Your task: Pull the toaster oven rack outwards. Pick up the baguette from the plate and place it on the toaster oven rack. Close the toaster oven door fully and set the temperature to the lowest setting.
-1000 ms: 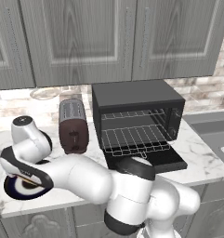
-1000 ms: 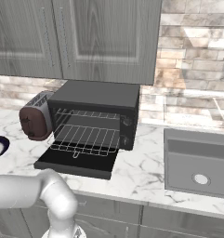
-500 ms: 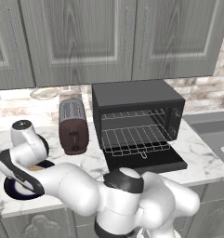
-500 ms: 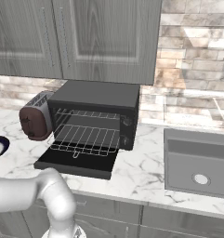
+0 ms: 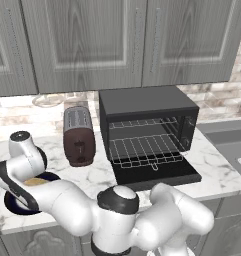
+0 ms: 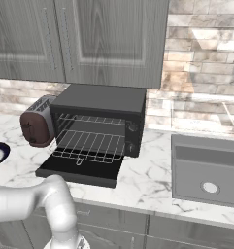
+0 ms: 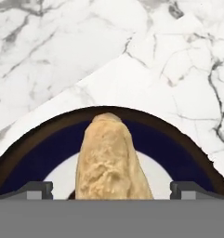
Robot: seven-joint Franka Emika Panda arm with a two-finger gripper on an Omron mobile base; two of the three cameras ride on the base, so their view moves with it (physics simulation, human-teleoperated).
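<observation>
gripper: we see the gripper [image 7: 111,189] spread wide, one fingertip on each side of the baguette [image 7: 109,160]; nothing pinched yet
baguette: lying on the plate [image 7: 43,148], pointing away from the hand; we see the plate [image 5: 12,202] well left of the toaster oven [image 5: 147,127], past the slot toaster [image 5: 78,135]
rack: the toaster oven rack [image 5: 144,150] looks pulled out over the toaster oven door [image 5: 159,172], which lies open and flat; so we judge the step is the pick
risk: we think a shallow close could catch only the crust top and the bread rolls out; descending too far could hit the plate and shove it
risk 2: the carry to the toaster oven passes the slot toaster; a low swing could clip it
surface: white marble counter [image 6: 147,177] with grey veins; smooth, so we expect the plate to slide easily
room: grey wood cabinets [image 6: 89,39] above the toaster oven, stone tile backsplash behind it, grey sink [image 6: 208,168] to its right
</observation>
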